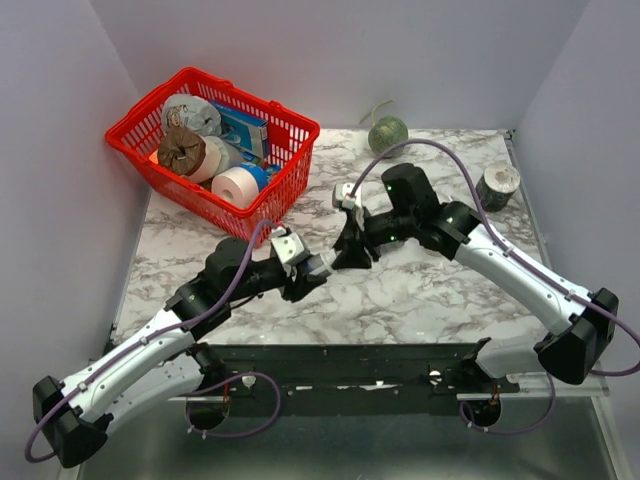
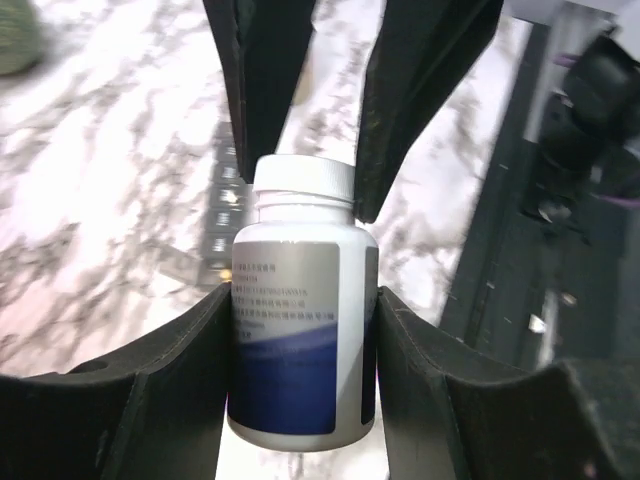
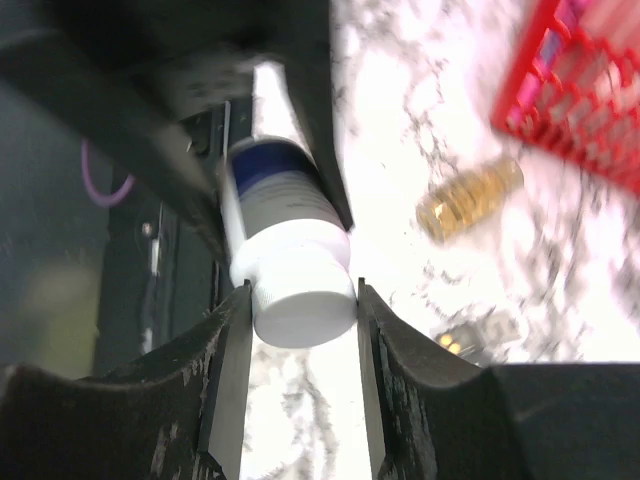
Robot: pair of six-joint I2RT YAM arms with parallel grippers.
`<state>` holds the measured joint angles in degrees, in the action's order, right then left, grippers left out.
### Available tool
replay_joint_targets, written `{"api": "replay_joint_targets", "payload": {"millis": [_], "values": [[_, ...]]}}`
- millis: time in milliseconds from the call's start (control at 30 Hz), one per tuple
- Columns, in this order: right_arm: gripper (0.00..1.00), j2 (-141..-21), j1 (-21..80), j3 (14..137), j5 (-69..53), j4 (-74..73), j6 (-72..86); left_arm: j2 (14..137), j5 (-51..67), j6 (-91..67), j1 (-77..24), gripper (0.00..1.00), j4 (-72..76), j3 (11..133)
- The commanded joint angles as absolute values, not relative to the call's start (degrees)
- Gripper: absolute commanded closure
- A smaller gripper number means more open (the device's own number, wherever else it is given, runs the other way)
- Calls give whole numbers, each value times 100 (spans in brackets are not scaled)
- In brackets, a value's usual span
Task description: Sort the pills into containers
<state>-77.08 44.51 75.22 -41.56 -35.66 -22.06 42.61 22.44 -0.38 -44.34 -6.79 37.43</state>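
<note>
Marble desk (image 1: 430,290). Left end effector (image 2: 305,292) clamps a bottle (image 2: 290,350); right end effector (image 3: 303,288) pinches its cap (image 3: 303,312). Best twisted squarely, bottle steady.

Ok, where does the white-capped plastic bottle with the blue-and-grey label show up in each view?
Left wrist: white-capped plastic bottle centre frame, upright, body in the left gripper, cap in the right gripper.
Right wrist: centre-left, cap towards the camera.
Top external: mid-table, almost hidden where left gripper and right gripper meet.
Shared landmark: grey-veined white marble tabletop.
</note>
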Motion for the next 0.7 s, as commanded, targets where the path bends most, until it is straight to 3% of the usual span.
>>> {"api": "replay_joint_targets", "payload": {"millis": [0,67,167,233,267,300,400,467,500,600,667], "values": [[89,-7963,4087,7110,-4050,-3261,-9,4368,543,-97,-4421,100,1054,3920],[89,-7954,4087,7145,-4463,-3173,-9,4456,877,-53,-4421,100,1125,3832],[80,-7840,4087,7286,-4841,-3120,-184,4465,1519,-44,-4403,100,1090,3701],[68,-7779,4078,7478,-5053,-3138,-421,4456,1957,-79,-4386,100,1081,3578],[61,-7744,4078,7558,-5280,-3251,-552,4430,2064,-157,-4360,100,1090,3525],[43,-7726,4069,7663,-5404,-3339,-823,4404,2187,-193,-4333,100,1107,3490],[14,-7699,4052,8286,-5774,-4312,-2250,4289,2924,-342,-4211,100,1247,3366],[7,-7542,4052,8498,-6001,-5223,-3290,4245,3616,-448,-4157,100,1327,3331],[1,-7454,4043,8482,-6168,-5543,-4601,4245,3786,-535,-4114,100,1397,3340],[0,-7374,4043,8455,-6495,-6608,-6420,4280,4402,-624,-4104,100,1476,3384],[0,-7444,4052,8473,-6469,-6584,-6442,4376,4631,-746,-4096,100,1538,3445]]}}
